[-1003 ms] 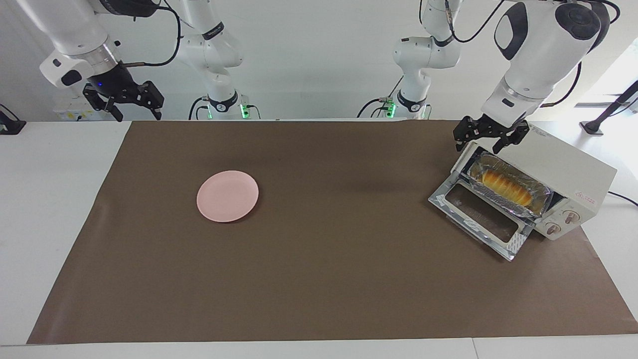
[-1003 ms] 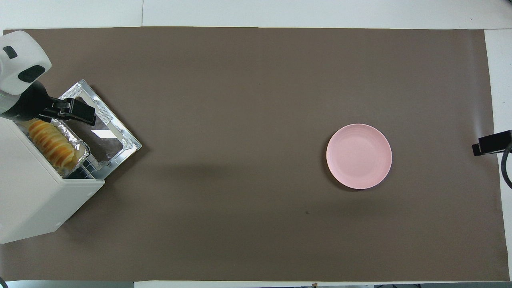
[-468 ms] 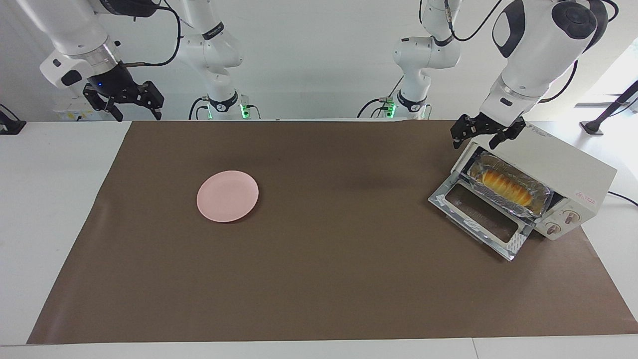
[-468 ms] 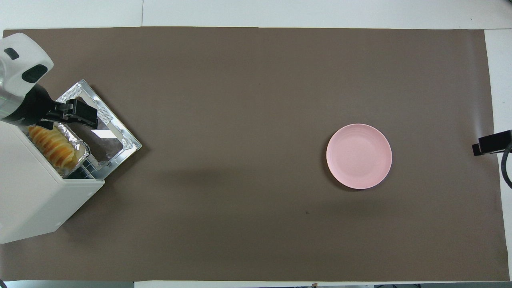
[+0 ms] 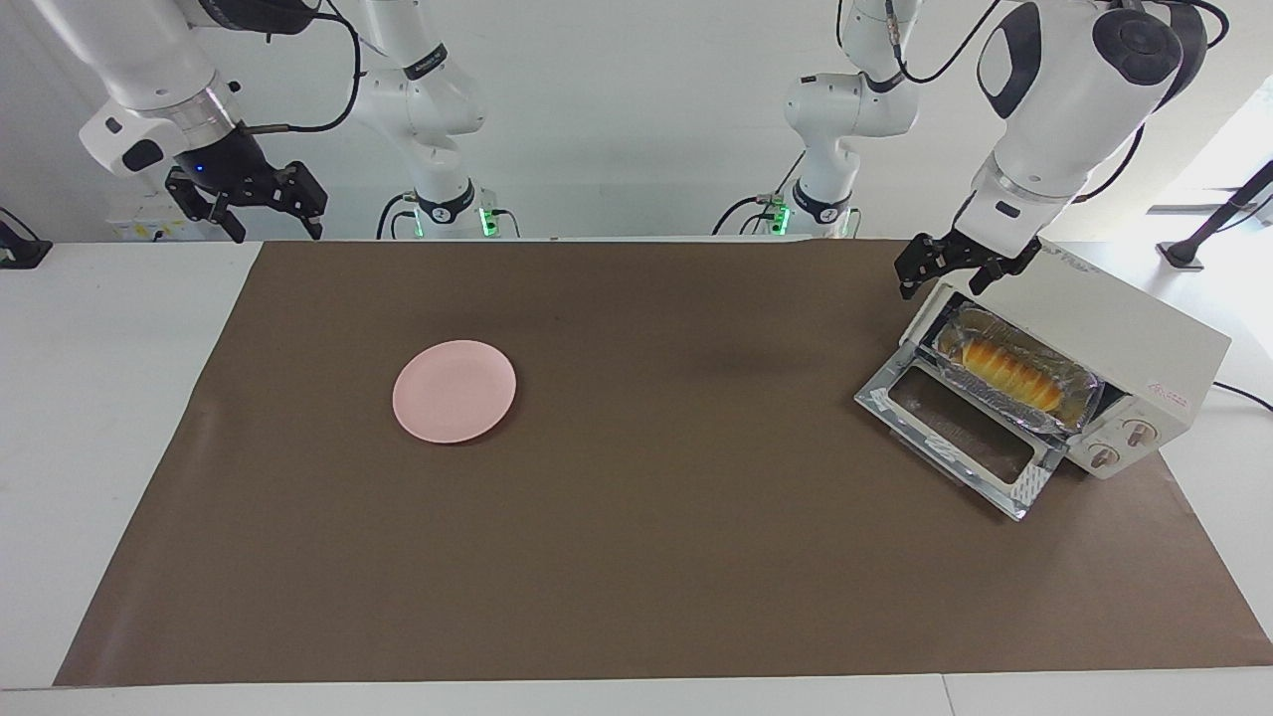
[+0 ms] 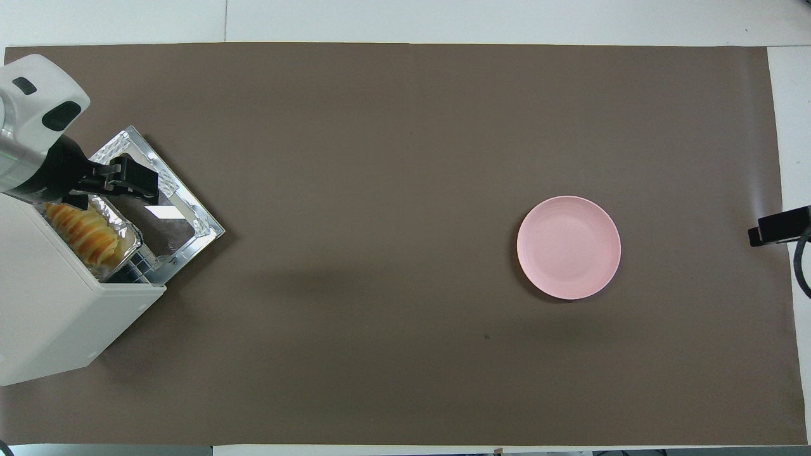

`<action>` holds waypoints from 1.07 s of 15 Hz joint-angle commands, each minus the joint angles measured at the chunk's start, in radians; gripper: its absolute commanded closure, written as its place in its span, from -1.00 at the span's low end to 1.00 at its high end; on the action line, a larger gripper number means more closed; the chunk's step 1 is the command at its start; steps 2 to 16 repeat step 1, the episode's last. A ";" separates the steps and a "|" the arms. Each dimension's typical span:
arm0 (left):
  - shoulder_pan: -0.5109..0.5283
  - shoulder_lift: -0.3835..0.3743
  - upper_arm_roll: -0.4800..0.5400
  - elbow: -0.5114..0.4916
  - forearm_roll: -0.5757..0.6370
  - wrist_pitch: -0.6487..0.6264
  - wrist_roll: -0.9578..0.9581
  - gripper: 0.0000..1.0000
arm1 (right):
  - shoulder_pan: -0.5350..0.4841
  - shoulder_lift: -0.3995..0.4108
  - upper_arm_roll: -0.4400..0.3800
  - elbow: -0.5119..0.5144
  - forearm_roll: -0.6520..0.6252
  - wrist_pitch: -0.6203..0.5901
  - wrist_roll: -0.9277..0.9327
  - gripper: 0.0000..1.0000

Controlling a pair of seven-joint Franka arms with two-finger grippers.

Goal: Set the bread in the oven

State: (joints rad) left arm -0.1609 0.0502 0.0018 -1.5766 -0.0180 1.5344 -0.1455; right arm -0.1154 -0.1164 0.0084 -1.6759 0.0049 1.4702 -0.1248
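While bread (image 5: 1006,366) sits in oven (image 5: 1124,338), left end effector (image 5: 945,273) above — spread, empty.

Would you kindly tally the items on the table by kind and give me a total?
Oven: 1
Bread loaf: 1
Foil tray: 1
Pink plate: 1
Brown mat: 1
Total: 5

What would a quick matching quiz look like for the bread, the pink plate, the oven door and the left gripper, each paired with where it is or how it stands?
1. bread
2. pink plate
3. oven door
4. left gripper

A. dropped open onto the table
B. empty, toward the right arm's end
C. open, over the oven's top corner
D. in the foil tray inside the oven

Pairs: 1-D, 2-B, 3-A, 4-C
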 commanded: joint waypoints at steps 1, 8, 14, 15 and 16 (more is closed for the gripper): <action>0.001 -0.029 -0.006 -0.033 0.016 0.000 -0.016 -1.00 | -0.010 -0.022 0.012 -0.021 -0.010 -0.005 0.007 -1.00; 0.001 -0.029 -0.006 -0.033 0.016 0.000 -0.016 -1.00 | -0.010 -0.022 0.012 -0.021 -0.010 -0.005 0.007 -1.00; 0.001 -0.029 -0.006 -0.033 0.016 0.000 -0.016 -1.00 | -0.010 -0.022 0.012 -0.021 -0.010 -0.005 0.007 -1.00; 0.001 -0.029 -0.006 -0.033 0.016 0.000 -0.016 -1.00 | -0.010 -0.022 0.012 -0.021 -0.010 -0.005 0.007 -1.00; 0.001 -0.029 -0.006 -0.033 0.016 0.000 -0.016 -1.00 | -0.010 -0.022 0.012 -0.021 -0.010 -0.005 0.007 -1.00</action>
